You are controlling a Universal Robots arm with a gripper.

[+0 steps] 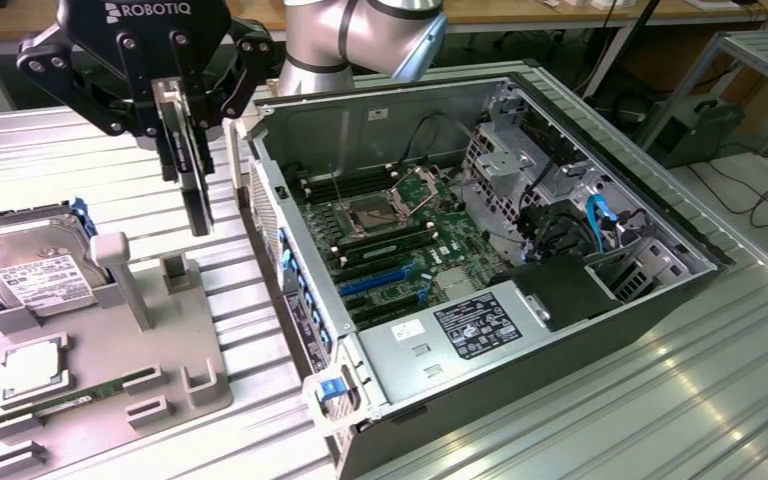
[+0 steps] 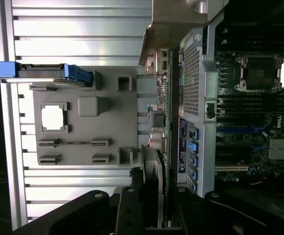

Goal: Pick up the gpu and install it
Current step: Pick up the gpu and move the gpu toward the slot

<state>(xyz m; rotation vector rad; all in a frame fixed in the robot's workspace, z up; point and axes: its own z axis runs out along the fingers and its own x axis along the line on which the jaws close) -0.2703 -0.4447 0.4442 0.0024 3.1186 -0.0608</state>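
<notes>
1. Dark gpu (image 1: 197, 195) hangs edge-down in my gripper (image 1: 177, 125), above the grey tray (image 1: 204, 395) and just beside the open pc case (image 1: 357, 120). It's not over the motherboard (image 1: 411, 240).
2. Jaws narrow, pinching the card's flat faces near its top.
3. My guess: light, stiff, fragile. Best held on bare board, away from chips and connector edge.

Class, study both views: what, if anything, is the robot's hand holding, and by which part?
The hand holds the gpu by its upper end; it hangs edge-on beside the open computer case.
</notes>
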